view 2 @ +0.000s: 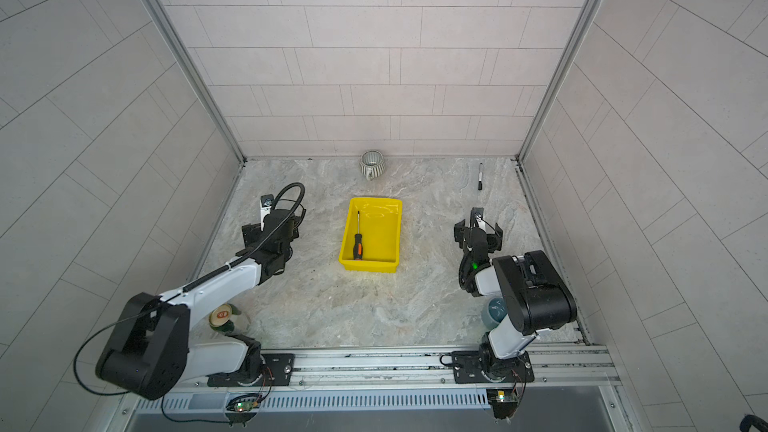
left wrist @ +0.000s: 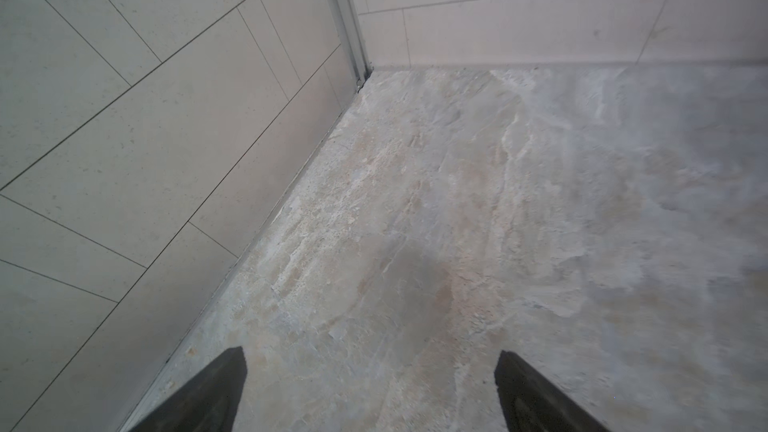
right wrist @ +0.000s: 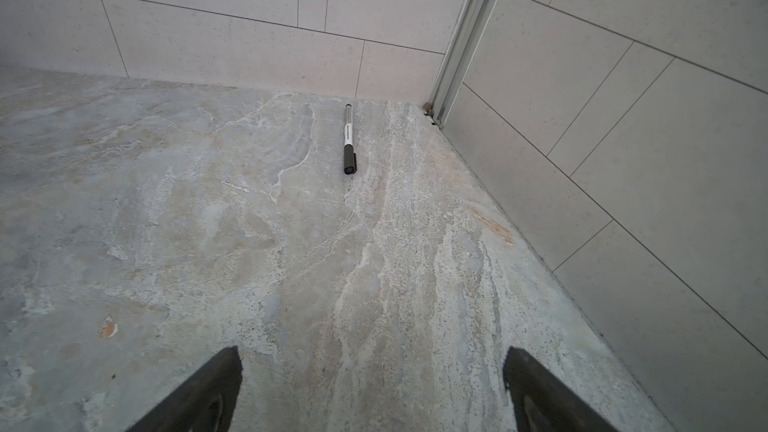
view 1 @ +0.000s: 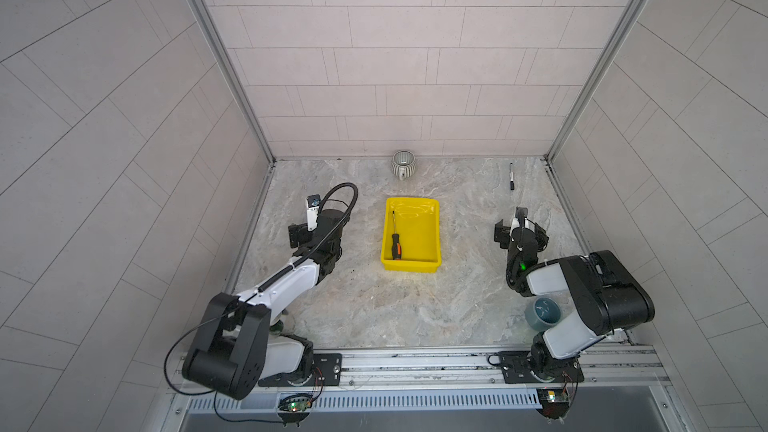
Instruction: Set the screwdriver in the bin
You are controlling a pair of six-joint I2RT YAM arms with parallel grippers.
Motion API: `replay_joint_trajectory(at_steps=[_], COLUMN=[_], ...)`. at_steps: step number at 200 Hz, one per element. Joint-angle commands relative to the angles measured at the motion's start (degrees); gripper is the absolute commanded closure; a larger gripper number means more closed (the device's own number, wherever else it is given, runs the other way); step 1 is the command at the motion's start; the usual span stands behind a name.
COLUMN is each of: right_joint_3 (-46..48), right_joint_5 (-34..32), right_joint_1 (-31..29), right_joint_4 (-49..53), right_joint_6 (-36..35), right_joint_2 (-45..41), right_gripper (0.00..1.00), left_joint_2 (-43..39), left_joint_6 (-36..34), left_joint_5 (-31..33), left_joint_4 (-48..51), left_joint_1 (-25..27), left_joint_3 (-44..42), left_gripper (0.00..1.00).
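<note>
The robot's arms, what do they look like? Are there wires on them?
Both are white tubes with chunky black joints: the left arm and right arm. A ribbed black hose loops over the left one, and a green light glows on the right. The fingers are dark pointed wedges.

Both top views are evenly, fairly brightly lit, with only faint soft shadows. White glare streaks the glossy floor of the bin [view 1: 422, 243] near its far wall. Seams of the wall tiles [view 1: 104, 126] run straight toward the frame edges. In the left wrist view the tabletop [left wrist: 685, 160] smears on one side, perhaps motion blur, and the left end effector [left wrist: 370, 392] shows as soft dark wedges.
</note>
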State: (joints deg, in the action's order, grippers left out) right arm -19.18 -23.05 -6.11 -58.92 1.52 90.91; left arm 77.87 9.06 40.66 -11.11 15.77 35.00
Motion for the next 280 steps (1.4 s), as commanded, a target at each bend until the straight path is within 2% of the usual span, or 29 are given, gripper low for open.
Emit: replay_joint_trajectory(at_steps=[1,14,29,47,68,93,117,131,144,192,212,225,248,265,280], right_joint_3=[-0.14,-0.12,-0.09,-0.15,-0.14,-0.12,-0.12,-0.10,-0.23,-0.24,-0.14,-0.18,-0.19,-0.23,-0.19], right_joint_5=[0.02,0.02,0.02,0.02,0.02,0.02,0.02,0.02,0.05,0.11,0.06,0.09,0.11,0.11,0.09], right_joint_1=[-0.19,-0.14,-0.22,-0.22,-0.20,-0.18,-0.22,-0.21,-0.22,-0.22,-0.17,-0.22,-0.17,-0.10,-0.11], right_joint_4=[-0.92,-0.94,-0.93,-0.86,-0.89,-0.85,-0.85,-0.85,-0.85,-0.81,-0.81,-0.78,-0.78,-0.76,-0.74], right_joint_6=[-0.62,-0.64,-0.56,-0.68,-0.59,-0.57,-0.60,-0.63,-0.58,-0.62,-0.64,-0.63,-0.58,-0.60,-0.63], right_joint_2=[0.14,0.14,0.14,0.14,0.14,0.14,0.14,0.14,0.14,0.14,0.14,0.14,0.14,0.11,0.12], right_gripper=[0.01,0.01,0.01,0.01,0.01,0.01,0.01,0.01,0.01,0.01,0.01,0.01,0.01,0.01,0.01], left_joint_2=[3.39,5.49,5.52,5.59,4.82,5.91,5.47,4.38,4.09,3.06,1.11,-1.64,-5.34,-4.74,-2.30], left_joint_6=[-6.34,-8.93,-8.97,-8.90,-8.11,-7.00,-7.84,-13.72,-16.01,-13.01,-12.29,-14.18,-15.63,-14.35,-12.43], left_joint_5=[0.47,-0.72,-3.20,-5.14,-11.87,-9.42,-9.81,-12.67,-15.76,-22.22,-22.12,-23.05,-16.68,-18.09,-18.49], left_joint_4=[-9.56,-18.30,-16.05,-21.78,-20.90,-18.75,-19.45,-21.95,-26.49,-28.79,-32.24,-32.95,-31.60,-32.40,-37.69], left_joint_1=[-1.00,-1.18,-1.47,-2.97,-5.58,-5.83,-6.34,-6.34,-6.77,-10.06,-10.53,-10.17,-8.57,-8.63,-8.59], left_joint_3=[-2.37,-5.53,-4.46,-6.37,-6.64,-4.93,-5.61,-7.51,-9.67,-11.04,-13.91,-16.28,-17.95,-17.95,-17.95], left_gripper=[0.00,0.00,0.00,0.00,0.00,0.00,0.00,0.00,0.00,0.00,0.00,0.00,0.00,0.00,0.00])
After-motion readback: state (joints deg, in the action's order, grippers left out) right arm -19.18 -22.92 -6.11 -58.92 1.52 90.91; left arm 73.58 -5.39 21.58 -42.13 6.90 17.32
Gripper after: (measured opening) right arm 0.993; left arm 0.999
